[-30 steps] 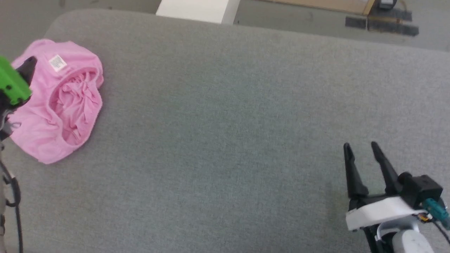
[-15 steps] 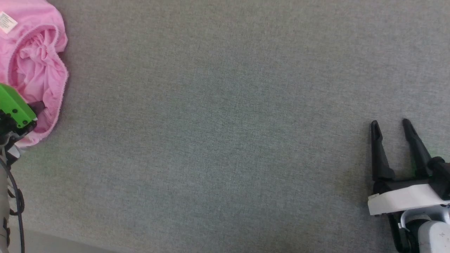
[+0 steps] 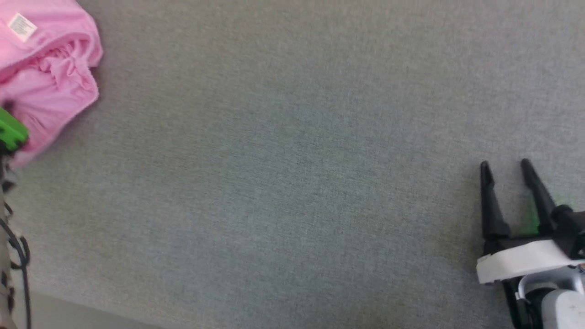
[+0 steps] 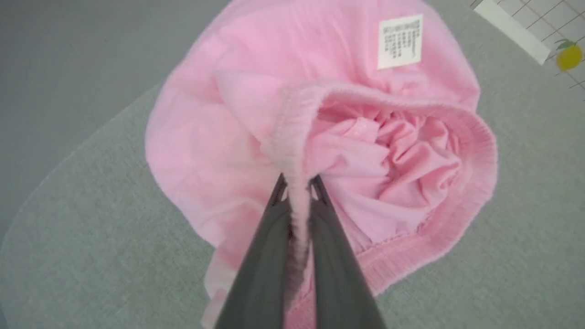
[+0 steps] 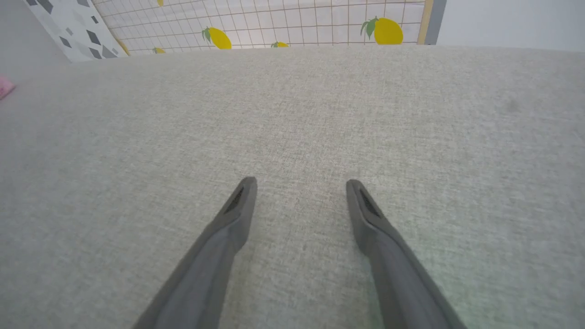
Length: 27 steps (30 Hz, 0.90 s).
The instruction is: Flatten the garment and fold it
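Garment (image 3: 50, 77), head view: pink bunched bundle at the far-left part of the grey fabric surface (image 3: 292, 160), cut off by the frame's left and top edges. White label (image 3: 21, 26) sits on its upper fold. A green block (image 3: 11, 131) on the left arm overlaps the bundle's near side; the fingers are hidden here. Right gripper (image 3: 505, 163) hovers over the surface's near-right part, well apart from the garment, fingers spread with bare grey between them.

Left wrist view: left gripper (image 4: 298, 183) is pressed together on the gathered waistband (image 4: 292, 119), a ridge of pink elastic pinched between the two dark fingers and drawn up toward the camera. The rest of the bundle lies crumpled on the surface near its rounded edge, waist opening facing the camera, label on the far fold.

Right wrist view: both fingers stand wide apart above the surface, holding nothing. A sliver of pink shows at the surface's left edge. A lemon-patterned grid panel (image 5: 274, 23) stands beyond the surface's far edge.
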### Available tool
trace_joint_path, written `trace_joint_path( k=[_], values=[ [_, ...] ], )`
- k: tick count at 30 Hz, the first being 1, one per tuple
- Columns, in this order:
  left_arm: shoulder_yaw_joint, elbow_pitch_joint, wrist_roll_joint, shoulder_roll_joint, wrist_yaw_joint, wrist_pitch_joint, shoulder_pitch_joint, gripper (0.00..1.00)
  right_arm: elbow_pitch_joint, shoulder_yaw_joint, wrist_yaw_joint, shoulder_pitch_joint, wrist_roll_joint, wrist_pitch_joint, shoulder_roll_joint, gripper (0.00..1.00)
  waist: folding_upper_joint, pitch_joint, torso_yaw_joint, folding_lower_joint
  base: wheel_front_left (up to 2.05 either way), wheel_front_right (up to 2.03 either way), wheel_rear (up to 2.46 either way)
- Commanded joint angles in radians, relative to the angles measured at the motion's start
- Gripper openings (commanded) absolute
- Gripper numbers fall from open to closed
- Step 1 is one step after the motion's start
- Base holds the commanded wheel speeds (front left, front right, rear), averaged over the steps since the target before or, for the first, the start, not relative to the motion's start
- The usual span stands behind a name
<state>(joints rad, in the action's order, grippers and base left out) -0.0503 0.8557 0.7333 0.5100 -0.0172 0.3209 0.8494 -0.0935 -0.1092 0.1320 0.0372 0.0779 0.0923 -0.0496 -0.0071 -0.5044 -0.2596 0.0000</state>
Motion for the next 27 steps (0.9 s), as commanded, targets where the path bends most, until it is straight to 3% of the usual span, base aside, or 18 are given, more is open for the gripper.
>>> trace_joint_path(
  k=[1,5,9,18,27],
  values=[
    [0.006,-0.004,-0.014,0.014,0.014,-0.024,0.034,0.0,0.011,0.006,-0.001,-0.014,0.008,0.005,-0.001,1.0,0.0071,0.062,-0.007,0.0,0.0,0.0,0.0],
    [0.045,-0.049,-0.048,0.026,0.064,-0.07,0.127,0.0,0.064,0.027,-0.001,-0.032,0.042,0.028,-0.001,1.0,0.0071,0.166,-0.001,0.0,0.0,0.0,0.0],
    [0.109,-0.132,-0.074,0.013,0.101,-0.035,0.216,0.0,0.125,0.053,-0.001,-0.048,0.083,0.062,-0.001,1.0,0.0071,0.27,0.024,0.0,0.0,0.0,0.0],
    [0.237,-0.33,0.024,-0.171,0.139,0.125,0.3,0.0,0.237,0.1,-0.001,-0.046,0.162,0.128,-0.001,1.0,0.0071,0.41,0.127,0.0,0.0,0.0,0.0],
    [0.405,-0.447,0.12,-0.377,0.128,0.309,0.047,0.0,0.289,0.085,-0.001,-0.044,0.194,0.16,-0.001,1.0,0.0071,0.422,0.189,0.0,0.0,0.0,0.0]
  ],
)
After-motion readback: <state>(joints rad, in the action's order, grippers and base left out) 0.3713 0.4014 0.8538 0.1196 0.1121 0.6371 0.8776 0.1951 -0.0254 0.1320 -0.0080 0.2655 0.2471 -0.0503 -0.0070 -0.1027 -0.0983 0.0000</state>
